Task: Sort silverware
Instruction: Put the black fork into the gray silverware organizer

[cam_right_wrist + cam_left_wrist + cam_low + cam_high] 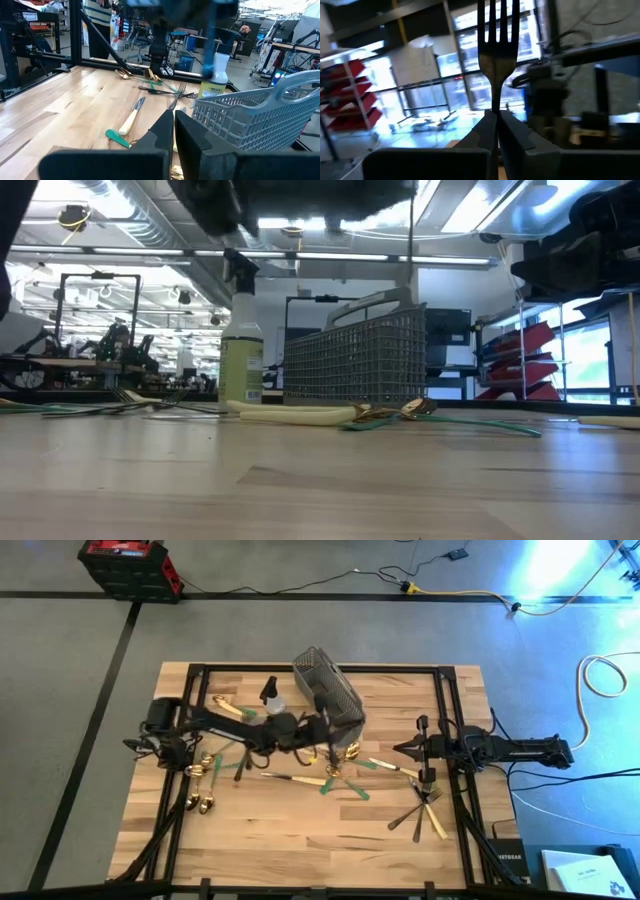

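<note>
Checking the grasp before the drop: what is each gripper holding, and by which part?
Left gripper holds a fork by its handle, tines pointing away. Right gripper is shut, holding nothing.

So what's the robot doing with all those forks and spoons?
It's sorting them. The left claw is shut on a fork, holding it up near the grey basket. The right claw is shut and empty, waiting at the table's right side. Lots of forks, knives and spoons lie scattered on the wooden table, beside a spray bottle.
</note>
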Robot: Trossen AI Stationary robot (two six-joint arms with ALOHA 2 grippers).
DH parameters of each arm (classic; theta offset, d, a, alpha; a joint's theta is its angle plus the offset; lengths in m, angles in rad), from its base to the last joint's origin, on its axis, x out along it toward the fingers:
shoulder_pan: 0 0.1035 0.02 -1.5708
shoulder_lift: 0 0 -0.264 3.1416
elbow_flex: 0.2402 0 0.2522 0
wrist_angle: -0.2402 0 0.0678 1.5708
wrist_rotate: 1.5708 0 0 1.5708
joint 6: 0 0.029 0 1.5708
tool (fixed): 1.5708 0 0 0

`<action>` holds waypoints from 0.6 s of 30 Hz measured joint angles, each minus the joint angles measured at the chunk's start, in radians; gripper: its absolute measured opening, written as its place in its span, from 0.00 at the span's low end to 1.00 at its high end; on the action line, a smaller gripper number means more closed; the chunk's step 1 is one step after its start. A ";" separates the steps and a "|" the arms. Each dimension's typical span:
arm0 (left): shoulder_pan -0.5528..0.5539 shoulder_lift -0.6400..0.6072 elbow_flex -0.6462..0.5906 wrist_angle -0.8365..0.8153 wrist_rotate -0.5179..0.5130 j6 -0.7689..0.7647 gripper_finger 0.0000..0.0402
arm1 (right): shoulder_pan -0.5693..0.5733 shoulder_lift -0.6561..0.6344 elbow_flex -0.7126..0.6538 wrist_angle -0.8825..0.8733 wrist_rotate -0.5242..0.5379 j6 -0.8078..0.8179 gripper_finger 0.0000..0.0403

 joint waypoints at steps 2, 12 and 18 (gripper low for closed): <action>0.020 0.019 0.000 0.015 -0.011 -0.022 0.00 | 0.000 0.000 0.000 0.000 0.000 0.000 0.00; 0.068 0.035 0.000 -0.062 -0.032 -0.085 0.00 | 0.000 0.000 0.000 0.000 0.000 0.000 0.00; 0.077 0.035 0.000 -0.152 -0.039 -0.141 0.00 | 0.000 0.000 0.000 0.000 0.000 0.000 0.00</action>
